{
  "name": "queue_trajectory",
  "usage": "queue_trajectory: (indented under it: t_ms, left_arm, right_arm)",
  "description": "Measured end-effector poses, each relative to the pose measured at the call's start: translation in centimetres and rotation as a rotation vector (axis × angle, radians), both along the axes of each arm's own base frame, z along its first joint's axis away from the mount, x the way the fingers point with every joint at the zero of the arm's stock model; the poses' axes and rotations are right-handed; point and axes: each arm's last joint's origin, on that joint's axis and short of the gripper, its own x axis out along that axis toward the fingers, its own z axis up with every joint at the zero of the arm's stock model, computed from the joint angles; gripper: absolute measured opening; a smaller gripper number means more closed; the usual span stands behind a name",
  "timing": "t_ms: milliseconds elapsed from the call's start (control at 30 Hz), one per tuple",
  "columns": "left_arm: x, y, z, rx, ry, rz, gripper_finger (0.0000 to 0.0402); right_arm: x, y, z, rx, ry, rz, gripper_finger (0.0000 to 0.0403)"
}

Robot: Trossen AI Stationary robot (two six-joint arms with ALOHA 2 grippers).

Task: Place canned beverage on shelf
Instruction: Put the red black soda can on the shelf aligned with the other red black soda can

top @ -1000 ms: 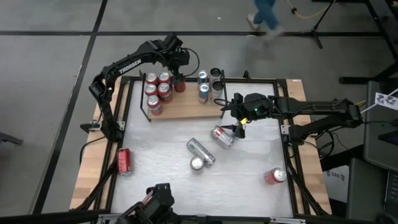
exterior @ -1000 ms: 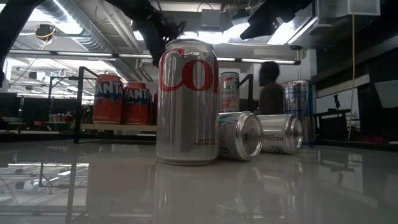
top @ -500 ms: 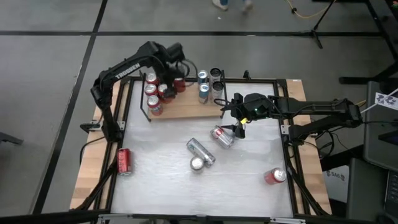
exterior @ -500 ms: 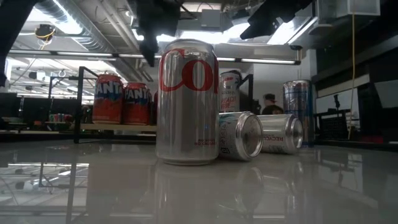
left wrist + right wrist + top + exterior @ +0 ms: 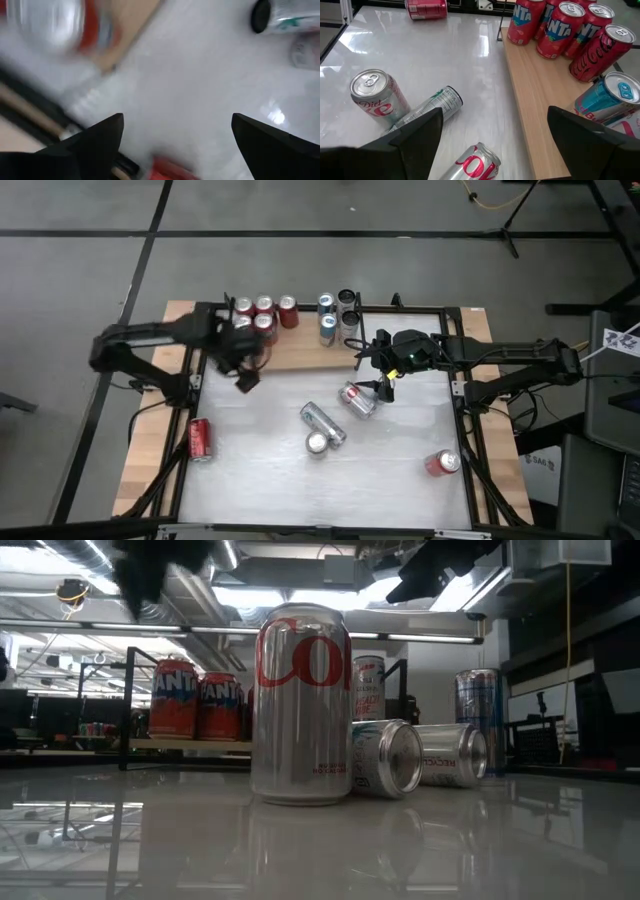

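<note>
The shelf [image 5: 300, 352] is a wooden board at the table's far edge. Several red cans [image 5: 265, 306] stand upright on its left part, and silver and blue cans [image 5: 327, 320] stand toward its right. My left gripper [image 5: 244, 368] hangs open and empty, pointing down over the shelf's near left corner. In its blurred wrist view the gripper [image 5: 175, 145] has bare tabletop between its fingers. My right gripper [image 5: 384, 387] is open above a lying Coke can [image 5: 357, 398], apart from it. That can [image 5: 472, 162] shows between its fingers in the right wrist view.
An upright Diet Coke can [image 5: 317, 443] and a lying silver can [image 5: 322, 420] sit mid-table. A red can [image 5: 200, 438] lies near the left rail, another [image 5: 442, 463] stands at the near right. Black frame rails [image 5: 462, 380] edge the table.
My left gripper has swung from the shelf's far side, beside the red cans, across them toward the table's near left, to over the shelf's near left corner. It has rolled about its pointing line and stays open. The cans on the shelf remain upright in place.
</note>
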Motion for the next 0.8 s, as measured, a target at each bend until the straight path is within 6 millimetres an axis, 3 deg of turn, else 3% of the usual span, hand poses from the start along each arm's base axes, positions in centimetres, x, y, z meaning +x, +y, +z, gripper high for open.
queue_trajectory:
  t_ms: [133, 267, 600, 800]
  left_arm:
    - [-2.7, -3.2, -1.3, -0.026, 0.005, 0.210, 0.0362]
    - [-4.1, -5.5, -3.0, -0.043, 0.045, 0.346, 0.0362]
    - [-4.6, -9.3, -5.3, -0.031, 0.143, 0.522, 0.0362]
    - [-4.6, -12.6, -6.7, 0.010, 0.225, 0.595, 0.0362]
  right_arm:
    - [0.0, 0.0, 0.0, 0.009, 0.000, -0.005, 0.0349]
    - [0.0, 0.0, 0.0, 0.011, -0.003, -0.007, 0.0349]
    - [0.0, 0.0, 0.0, 0.011, -0.004, -0.007, 0.0349]
    - [0.0, 0.0, 0.0, 0.011, -0.004, -0.007, 0.0349]
